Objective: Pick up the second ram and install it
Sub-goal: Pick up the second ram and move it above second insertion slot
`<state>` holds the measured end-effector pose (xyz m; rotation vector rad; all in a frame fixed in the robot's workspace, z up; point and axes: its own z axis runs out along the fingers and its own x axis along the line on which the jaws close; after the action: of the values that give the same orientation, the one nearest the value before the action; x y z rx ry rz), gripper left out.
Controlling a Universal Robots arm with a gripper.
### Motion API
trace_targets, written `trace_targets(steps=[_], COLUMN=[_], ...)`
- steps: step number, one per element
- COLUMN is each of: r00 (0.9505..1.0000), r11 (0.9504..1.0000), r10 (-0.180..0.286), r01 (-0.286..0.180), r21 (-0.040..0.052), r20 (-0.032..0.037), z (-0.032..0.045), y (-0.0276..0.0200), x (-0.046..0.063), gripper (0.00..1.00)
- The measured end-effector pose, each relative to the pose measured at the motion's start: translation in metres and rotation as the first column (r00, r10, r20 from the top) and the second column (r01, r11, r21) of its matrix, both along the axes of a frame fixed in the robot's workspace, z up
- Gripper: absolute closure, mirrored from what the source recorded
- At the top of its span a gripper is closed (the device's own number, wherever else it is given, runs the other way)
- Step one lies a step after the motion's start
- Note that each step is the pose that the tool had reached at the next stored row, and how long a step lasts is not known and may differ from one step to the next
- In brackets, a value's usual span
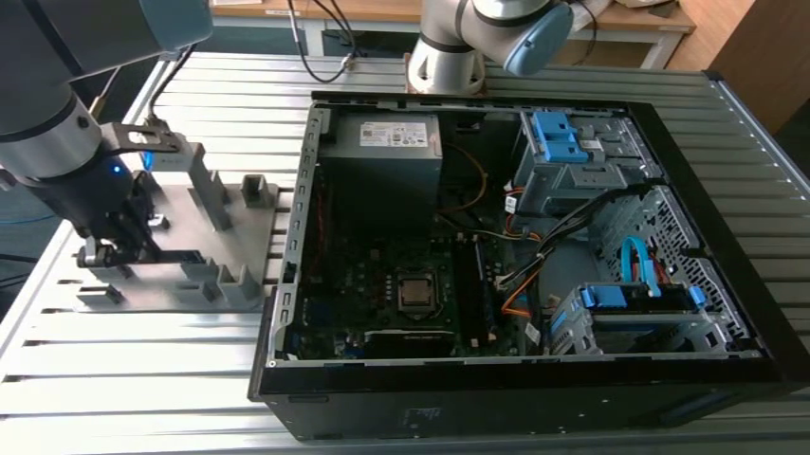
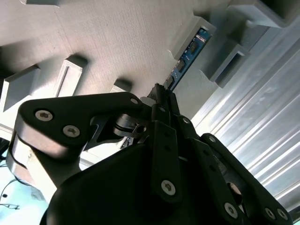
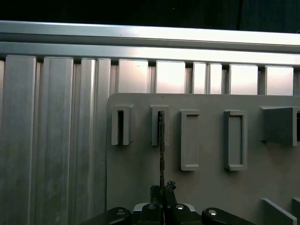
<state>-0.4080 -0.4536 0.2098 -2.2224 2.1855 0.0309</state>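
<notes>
Ribbed metal surface (image 1: pixel 506 71) carries a grey holder block (image 1: pixel 209 204) just beside an open computer case (image 1: pixel 506 389). The second ram (image 3: pixel 161 140) stands on edge in the block's slotted posts, probably so that its thin upper edge is free to grip. The end effector (image 3: pixel 162 190) pinches the stick near its middle, fingers pressed against its two faces. Inside the case lie a motherboard (image 1: pixel 367 284) with a silver processor (image 1: pixel 414 291), cables (image 1: pixel 557 227) and blue drive cages (image 1: pixel 563 142).
</notes>
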Motion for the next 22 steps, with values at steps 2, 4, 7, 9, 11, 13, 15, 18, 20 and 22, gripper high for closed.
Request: trace_targets(steps=[2,4,7,9,11,13,15,18,20,22], r00=[1.0000,1.0000,1.0000,1.0000,1.0000,1.0000,1.0000,1.0000,1.0000,1.0000], r11=[1.0000,1.0000,1.0000,1.0000,1.0000,1.0000,1.0000,1.0000,1.0000,1.0000], r10=[0.000,0.000,0.000,0.000,0.000,0.000,0.000,0.000,0.000,0.000], r01=[0.000,0.000,0.000,0.000,0.000,0.000,0.000,0.000,0.000,0.000], r21=[-0.0001,-0.0001,-0.0001,0.0000,0.0000,0.0001,0.0000,-0.0001,-0.0001,-0.0001], r20=[0.0000,-0.0001,-0.0001,0.0000,0.0000,0.0001,0.0000,-0.0001,-0.0002,0.0000], z=[0.0012,0.0027,0.0056,0.0071,0.0083,0.0090,0.0098,0.0108,0.0120,0.0135], y=[0.0000,0.0000,0.0000,0.0000,0.0000,0.0000,0.0000,0.0000,0.0000,0.0000], x=[0.000,0.000,0.000,0.000,0.000,0.000,0.000,0.000,0.000,0.000], gripper=[0.86,0.86,0.86,0.86,0.86,0.86,0.86,0.86,0.86,0.86])
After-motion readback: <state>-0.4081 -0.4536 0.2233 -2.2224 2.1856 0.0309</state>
